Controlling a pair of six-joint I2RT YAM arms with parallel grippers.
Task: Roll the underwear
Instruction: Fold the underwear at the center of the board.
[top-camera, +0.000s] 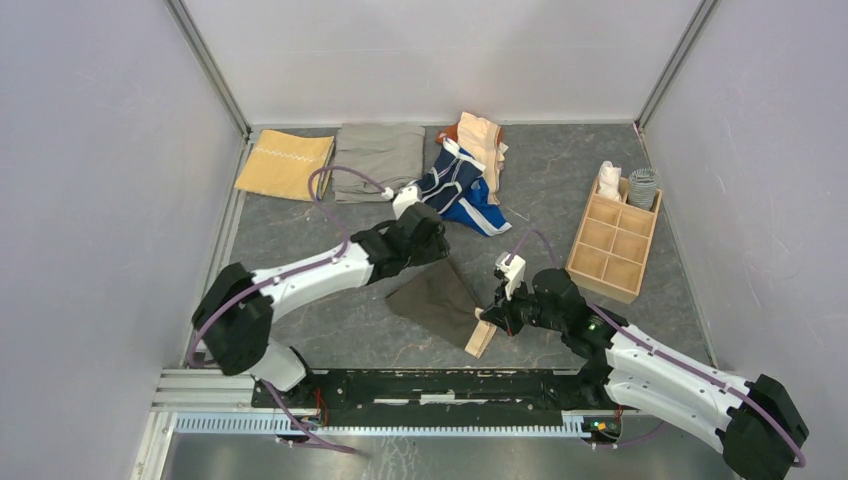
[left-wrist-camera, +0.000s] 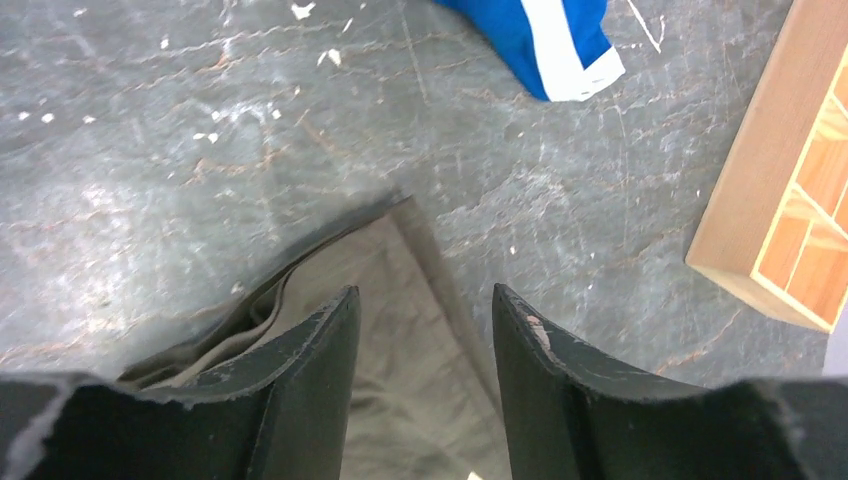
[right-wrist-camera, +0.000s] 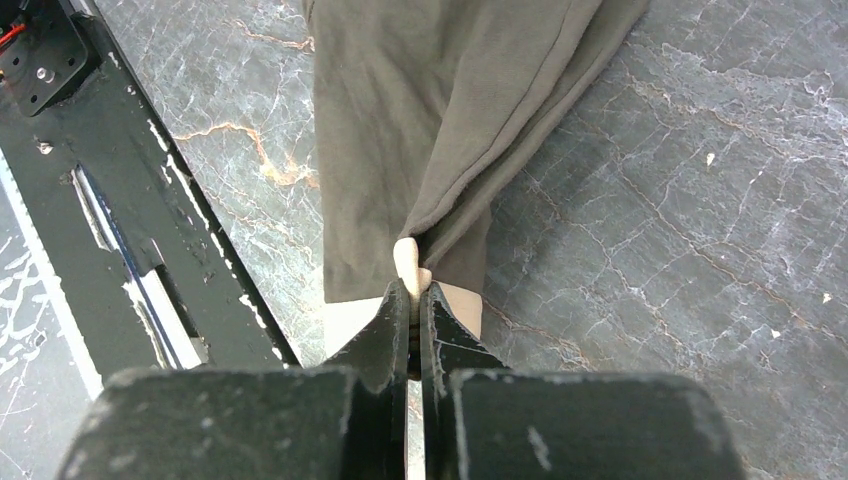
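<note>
Okay, nearest you, your right tool (right-wrist-camera: 412, 292) is clenched on the tan waistband (right-wrist-camera: 405, 258) of the grey-brown underwear (top-camera: 435, 295), which lies spread on the worktop (top-camera: 560, 170) ahead of it. Just beyond, your left tool (left-wrist-camera: 425, 300) hangs released over its far corner, fingers (left-wrist-camera: 310, 380) apart, holding nothing. Farther back sit the navy underwear (top-camera: 455, 185) and the peach piece (top-camera: 483, 140), touching.
</note>
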